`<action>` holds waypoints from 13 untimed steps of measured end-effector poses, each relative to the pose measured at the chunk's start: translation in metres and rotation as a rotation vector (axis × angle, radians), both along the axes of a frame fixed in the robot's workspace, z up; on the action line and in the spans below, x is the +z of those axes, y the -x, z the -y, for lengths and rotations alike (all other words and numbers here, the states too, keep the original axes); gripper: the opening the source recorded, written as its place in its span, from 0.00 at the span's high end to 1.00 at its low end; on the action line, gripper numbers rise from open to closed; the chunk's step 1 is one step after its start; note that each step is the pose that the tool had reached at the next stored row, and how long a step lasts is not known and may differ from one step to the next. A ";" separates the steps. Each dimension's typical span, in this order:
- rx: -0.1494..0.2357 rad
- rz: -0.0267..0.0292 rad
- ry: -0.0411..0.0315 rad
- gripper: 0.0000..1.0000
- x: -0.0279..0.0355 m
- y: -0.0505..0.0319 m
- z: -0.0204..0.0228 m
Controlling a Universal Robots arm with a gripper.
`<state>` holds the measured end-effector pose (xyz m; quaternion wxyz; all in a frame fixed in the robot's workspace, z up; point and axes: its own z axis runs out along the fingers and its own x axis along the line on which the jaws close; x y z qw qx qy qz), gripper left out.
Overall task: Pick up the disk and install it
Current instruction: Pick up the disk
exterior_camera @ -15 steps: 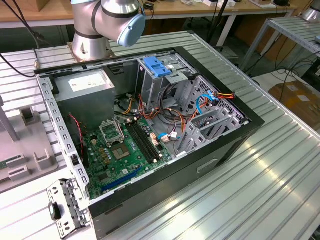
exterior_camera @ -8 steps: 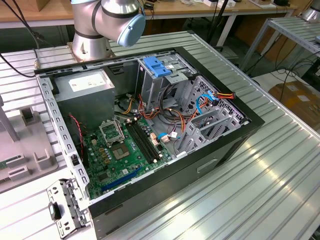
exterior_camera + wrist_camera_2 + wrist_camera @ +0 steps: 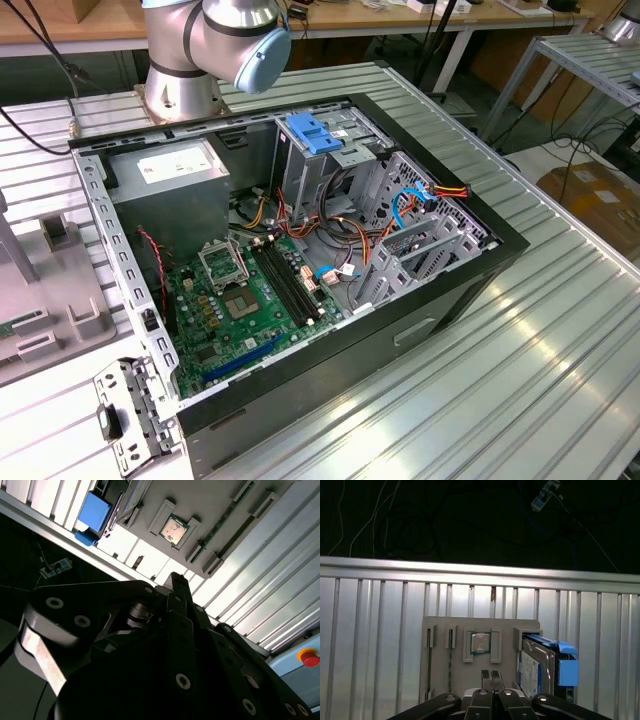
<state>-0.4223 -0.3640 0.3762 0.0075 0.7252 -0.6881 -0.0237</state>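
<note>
The disk [image 3: 536, 672] stands on edge in a slot at one end of a grey holder block [image 3: 457, 625]. It is grey metal with a white-and-blue label and blue carrier rails [image 3: 567, 669]. My gripper [image 3: 491, 673] hovers above the block, its two black fingers pressed together, shut and holding nothing. It is beside the disk, apart from it. In the second wrist view the gripper [image 3: 178, 580] points toward the same block, and the disk's blue rail [image 3: 95, 511] sits at the block's far end.
The holder block also carries a processor chip [image 3: 479, 642] and two memory sticks [image 3: 429, 645]. In the exterior view an open computer case [image 3: 450, 300] lies on the ribbed table, with a blue bracket [image 3: 313, 132] atop its drive cage, a power-supply box [image 3: 170, 185] and a motherboard [image 3: 235, 305]. A red button [image 3: 310, 656] sits nearby.
</note>
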 end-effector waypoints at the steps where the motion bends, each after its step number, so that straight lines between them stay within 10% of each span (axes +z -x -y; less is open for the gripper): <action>1: 0.008 0.0000 0.0000 0.89 0.0000 0.0000 0.0000; 13: 0.099 0.0001 -0.0001 0.89 0.0000 0.0000 0.0000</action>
